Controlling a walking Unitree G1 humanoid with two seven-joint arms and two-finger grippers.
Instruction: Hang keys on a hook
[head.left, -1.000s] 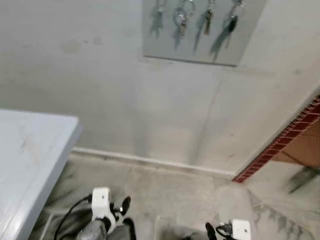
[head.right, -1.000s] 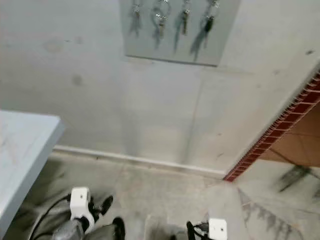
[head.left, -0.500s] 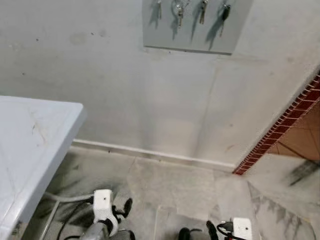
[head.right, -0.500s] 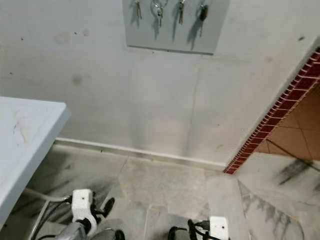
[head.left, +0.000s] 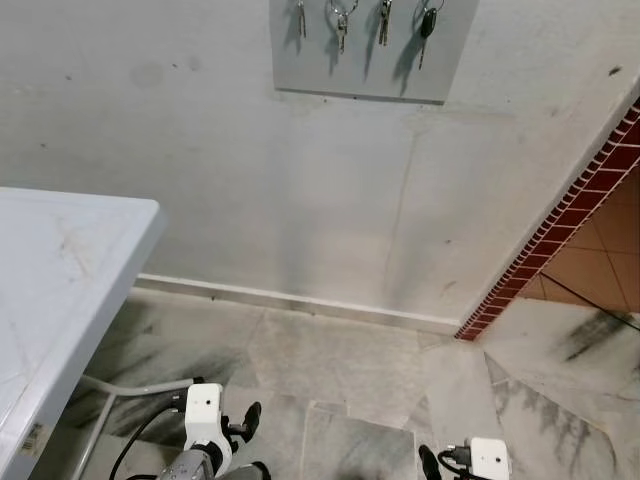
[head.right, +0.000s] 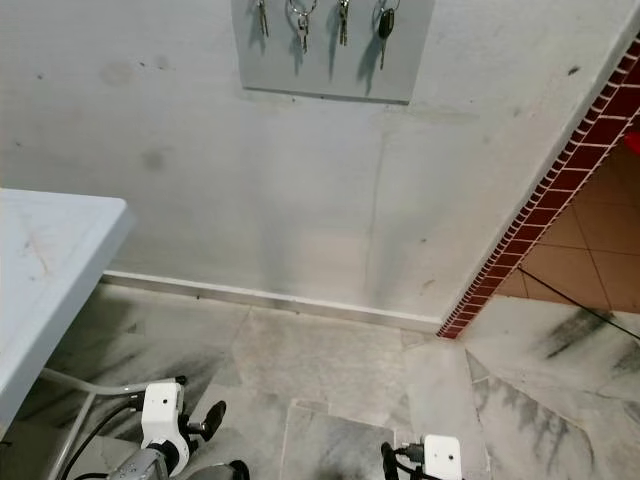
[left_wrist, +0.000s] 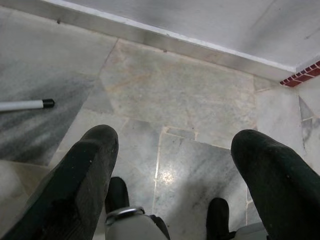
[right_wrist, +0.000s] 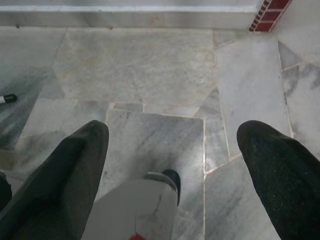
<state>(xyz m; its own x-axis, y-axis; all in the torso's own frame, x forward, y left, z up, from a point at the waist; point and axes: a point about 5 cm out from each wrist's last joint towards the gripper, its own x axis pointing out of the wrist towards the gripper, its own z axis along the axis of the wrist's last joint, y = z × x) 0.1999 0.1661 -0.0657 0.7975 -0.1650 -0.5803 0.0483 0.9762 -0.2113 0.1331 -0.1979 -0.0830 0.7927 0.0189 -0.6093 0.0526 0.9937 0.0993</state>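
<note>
Near: left gripper and right gripper hang low over grey marble floor, fingers spread, nothing held. Far: grey wall-mounted hook board w/ four metal key sets hung. Task appears done; no loose keys seen.

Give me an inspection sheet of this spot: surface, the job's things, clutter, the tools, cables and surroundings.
Surface: white table at the robot's left, top bare in view, scuffed.
Job's things: four sets of keys hang in a row on the grey hook board, high on the wall.
Clutter: nothing seen.
Tools: left tool open, empty, hanging low over the floor; right tool open, empty, also low.
Cables: black cable looping by the left wrist; a thin dark line on the tiles at the right.
Surroundings: grey marble floor, stained wall, red brick edging beside orange tiles.
</note>
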